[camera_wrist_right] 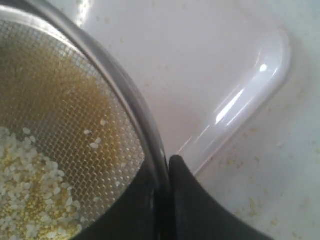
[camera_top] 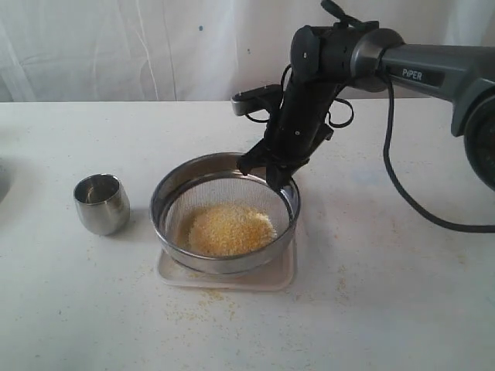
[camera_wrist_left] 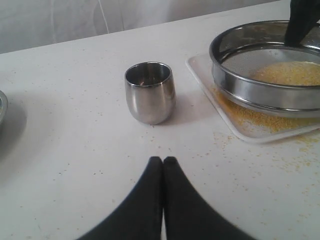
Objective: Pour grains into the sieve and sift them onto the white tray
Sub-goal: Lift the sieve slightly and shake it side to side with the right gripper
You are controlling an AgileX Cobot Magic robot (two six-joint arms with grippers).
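The sieve (camera_top: pixel 224 263), a wide steel ring with mesh bottom, sits over the white tray (camera_top: pixel 267 280) and holds a heap of yellow grains (camera_top: pixel 230 229). My right gripper (camera_top: pixel 272 175) is shut on the sieve's far right rim; in the right wrist view the rim (camera_wrist_right: pixel 127 95) passes between the black fingers (camera_wrist_right: pixel 200 205), with mesh and grains (camera_wrist_right: pixel 25 185) on one side and the tray (camera_wrist_right: pixel 250 85) on the other. The left wrist view shows the sieve (camera_wrist_left: pixel 265 95) raised slightly above sifted grains on the tray (camera_wrist_left: pixel 260 131). My left gripper (camera_wrist_left: pixel 163 161) is shut on nothing, over bare table.
A small steel cup (camera_top: pixel 101 203) stands upright left of the sieve, also in the left wrist view (camera_wrist_left: pixel 149 92). Scattered grains lie on the table (camera_top: pixel 193 309) around the tray. A black cable (camera_top: pixel 402 193) trails on the right.
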